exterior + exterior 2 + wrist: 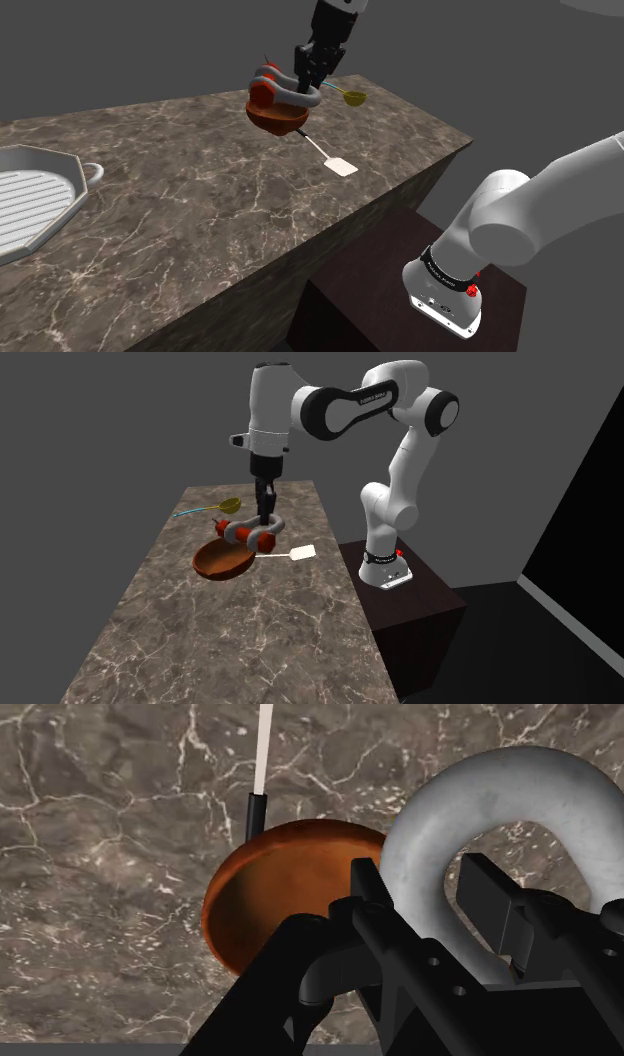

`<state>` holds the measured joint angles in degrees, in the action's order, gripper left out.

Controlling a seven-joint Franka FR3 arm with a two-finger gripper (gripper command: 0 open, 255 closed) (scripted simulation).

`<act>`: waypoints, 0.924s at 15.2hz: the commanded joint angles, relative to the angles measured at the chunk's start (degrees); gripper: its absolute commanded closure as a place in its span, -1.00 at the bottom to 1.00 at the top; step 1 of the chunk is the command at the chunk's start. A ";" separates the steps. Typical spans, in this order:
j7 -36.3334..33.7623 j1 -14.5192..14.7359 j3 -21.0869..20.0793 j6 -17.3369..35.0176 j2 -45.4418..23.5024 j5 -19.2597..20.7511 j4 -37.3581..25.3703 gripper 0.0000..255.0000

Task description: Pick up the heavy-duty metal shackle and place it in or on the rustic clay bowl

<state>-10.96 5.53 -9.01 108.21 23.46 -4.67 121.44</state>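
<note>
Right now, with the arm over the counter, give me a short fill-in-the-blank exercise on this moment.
1. The gripper is shut on the grey ____.
2. The shackle is held over the reddish-brown ____.
3. Beside the bowl lies a spatula with a flat ____ blade.
Missing words: shackle; bowl; white.

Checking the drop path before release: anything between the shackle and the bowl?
Nothing visible. The shackle, clasped by the fingers, hangs above the brown bowl, whose inside looks bare in the wrist view. The white spatula lies beside the bowl, its handle reaching the rim, not across the opening.
</note>
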 commanded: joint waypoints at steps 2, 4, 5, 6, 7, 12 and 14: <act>2.80 -1.27 1.93 0.23 -4.65 0.85 -4.31 1.00; 4.49 -2.03 3.06 0.24 -8.00 1.26 -7.55 1.00; 5.32 -2.39 3.60 0.18 -9.71 1.42 -9.28 1.00; 6.14 -2.75 4.12 0.08 -11.46 1.55 -11.08 1.00; 6.78 -3.03 4.51 -0.04 -12.84 1.63 -12.55 1.00; 6.93 -3.00 4.46 3.82 -12.69 1.54 -8.54 1.00; 6.99 -2.99 4.44 5.35 -12.71 1.51 -7.03 1.00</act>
<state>-3.90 2.49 -4.49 112.68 10.64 -3.14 113.48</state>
